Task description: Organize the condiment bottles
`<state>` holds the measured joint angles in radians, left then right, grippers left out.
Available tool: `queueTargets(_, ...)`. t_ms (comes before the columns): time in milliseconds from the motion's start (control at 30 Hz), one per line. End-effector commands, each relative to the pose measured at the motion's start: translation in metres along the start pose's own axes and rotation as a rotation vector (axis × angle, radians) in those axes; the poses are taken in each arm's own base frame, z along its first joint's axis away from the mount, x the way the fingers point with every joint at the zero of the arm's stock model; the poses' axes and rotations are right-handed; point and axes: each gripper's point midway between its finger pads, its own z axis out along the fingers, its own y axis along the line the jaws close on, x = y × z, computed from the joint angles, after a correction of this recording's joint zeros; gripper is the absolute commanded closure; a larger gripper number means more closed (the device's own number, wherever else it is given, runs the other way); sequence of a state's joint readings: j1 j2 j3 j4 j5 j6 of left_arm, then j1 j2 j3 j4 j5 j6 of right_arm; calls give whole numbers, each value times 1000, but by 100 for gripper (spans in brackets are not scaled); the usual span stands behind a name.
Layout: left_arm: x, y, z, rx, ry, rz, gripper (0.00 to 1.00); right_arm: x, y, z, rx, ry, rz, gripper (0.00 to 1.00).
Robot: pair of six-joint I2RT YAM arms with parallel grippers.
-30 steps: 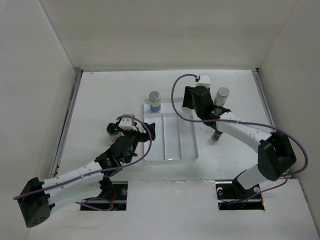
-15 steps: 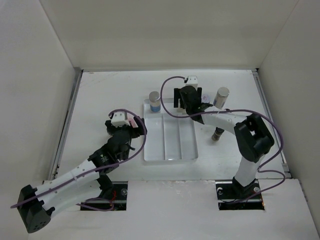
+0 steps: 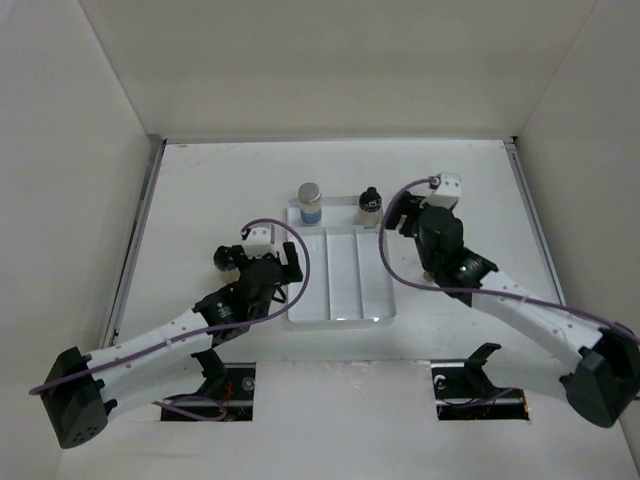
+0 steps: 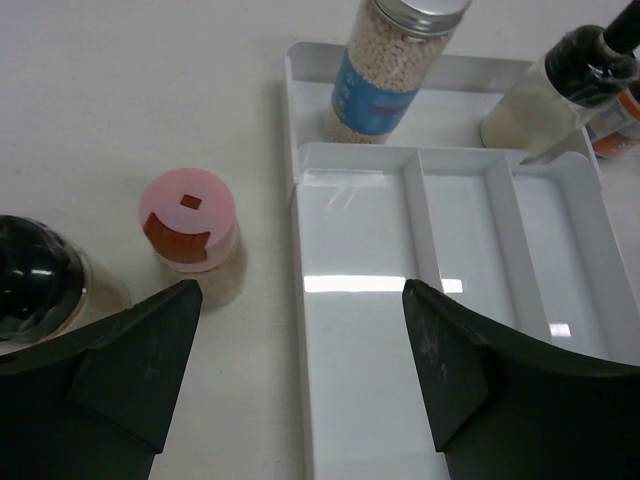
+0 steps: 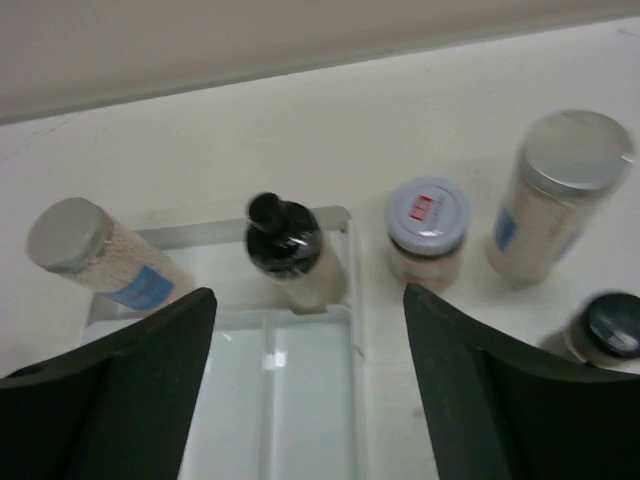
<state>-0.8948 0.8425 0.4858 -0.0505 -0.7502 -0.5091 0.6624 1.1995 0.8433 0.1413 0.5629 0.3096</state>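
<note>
In the white divided tray's (image 3: pixel 340 300) back compartment stand two condiment bottles: a grey-capped, blue-labelled one (image 3: pixel 310 203) (image 4: pixel 385 70) (image 5: pixel 95 250) and a dark-capped one (image 3: pixel 370 208) (image 4: pixel 560 90) (image 5: pixel 290 250). My left gripper (image 3: pixel 288 263) (image 4: pixel 300 300) hangs open over the tray's left rim (image 4: pixel 298 250). A pink-lidded jar (image 4: pixel 188 230) and a dark-capped jar (image 3: pixel 226 258) (image 4: pixel 35 285) stand on the table to its left. My right gripper (image 3: pixel 394 214) (image 5: pixel 308 300) is open, just right of the dark-capped bottle and apart from it.
Right of the tray stand a pale-lidded jar with a red mark (image 5: pixel 428 232), a taller grey-topped, blue-labelled bottle (image 5: pixel 560 195) and a dark-capped jar (image 5: pixel 605 330); my right arm hides them from above. White walls enclose the table on three sides.
My right gripper has opened, left the dark-capped bottle standing in the tray's back compartment and drawn back to the right. My left gripper's jaws have narrowed a little, and it shifted beside the tray.
</note>
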Motion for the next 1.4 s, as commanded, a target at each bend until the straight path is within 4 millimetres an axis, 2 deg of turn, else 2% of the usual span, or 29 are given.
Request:
queueTargets(0, -12, -28, -1, 80, -31, -58, 19, 29, -58, -29, 193, 14, 38, 21)
queueTargets(100, -11, -40, 1, 112, -45, -75, 19, 59, -98, -55, 322, 64, 54, 18)
queueTargets(167, -11, -49, 2, 137, -54, -85, 19, 73, -116, -67, 383, 78, 52, 10)
queueTargets(233, -11, -57, 3, 160, -58, -93, 19, 83, -129, -75, 430, 84, 54, 9)
queueTargets(400, -8, -71, 5, 209, -55, -102, 19, 95, -132, -75, 427, 136, 52, 10)
queueTargets(533, -4, -70, 6, 221, -56, -110, 19, 103, -130, -72, 413, 167, 74, 14)
queueTargets(967, -1, -64, 5, 231, -66, -125, 19, 94, -130, -45, 404, 165, 117, 41)
queueTargets(1133, 0, -65, 5, 234, -65, -126, 19, 81, -127, -40, 399, 126, 120, 60)
queueTargets(1200, -3, -65, 3, 236, -69, -129, 19, 67, -125, -42, 394, 89, 109, 62)
queueTargets(1267, -10, -63, 2, 235, -83, -134, 19, 49, -108, -49, 337, 58, 101, 63)
queueTargets(1367, -29, -54, 1, 222, -130, -144, 19, 19, -70, -59, 209, 32, 81, 63)
